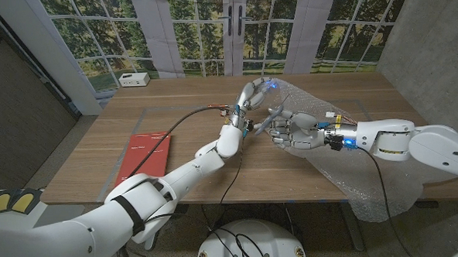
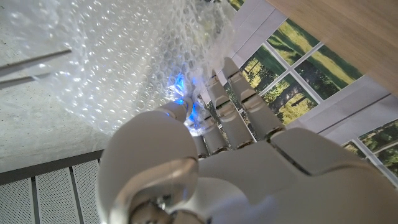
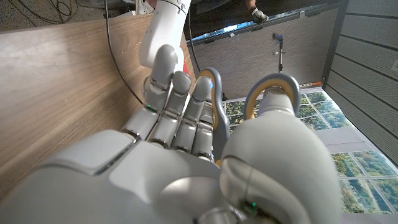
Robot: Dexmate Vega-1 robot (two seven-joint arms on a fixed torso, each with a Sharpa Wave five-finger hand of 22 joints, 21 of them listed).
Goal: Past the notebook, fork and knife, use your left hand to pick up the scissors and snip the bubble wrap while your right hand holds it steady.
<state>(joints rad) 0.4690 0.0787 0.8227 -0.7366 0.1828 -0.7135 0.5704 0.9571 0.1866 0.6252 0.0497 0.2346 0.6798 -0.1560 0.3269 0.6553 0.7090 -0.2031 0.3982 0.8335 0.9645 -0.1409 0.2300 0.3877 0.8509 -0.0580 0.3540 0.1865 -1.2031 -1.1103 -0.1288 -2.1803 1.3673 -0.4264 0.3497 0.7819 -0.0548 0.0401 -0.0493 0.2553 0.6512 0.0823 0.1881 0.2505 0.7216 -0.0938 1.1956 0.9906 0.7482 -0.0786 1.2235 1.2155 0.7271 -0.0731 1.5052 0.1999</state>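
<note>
- Clear plastic bubble wrap (image 1: 355, 177) lies as a large crumpled sheet on the right part of the brown wooden desk (image 1: 173, 96). Its near end hangs over the front edge of the desk, and its far end is lifted up near the middle.
- The left hand (image 1: 254, 92) is raised above the desk at this lifted far end. In the left wrist view its fingers (image 2: 233, 93) are bent into the bubble wrap (image 2: 124, 62) and grip it, with the thumb curled in.
- The right hand (image 1: 295, 135) is just beside the left hand, higher and nearer to the front, over the sheet. It holds the scissors (image 1: 261, 125) with grey and yellow handles.
- In the right wrist view the thumb of the right hand (image 3: 186, 162) goes through one handle ring of the scissors (image 3: 210, 93), and the fingers are pressed together at the other ring, above the desk (image 3: 56, 81).
- The thin metal blades point toward the left hand. In the left wrist view the scissors (image 2: 31, 65) show the blades a little apart, in front of the wrap; I cannot tell if they touch it.
- A flat red notebook (image 1: 145, 154) lies on the left part of the desk, well apart from both hands.
- A small white box (image 1: 134, 80) stands at the far left edge.
- A black cable (image 1: 197, 111) runs over the desk to the left wrist.
</note>
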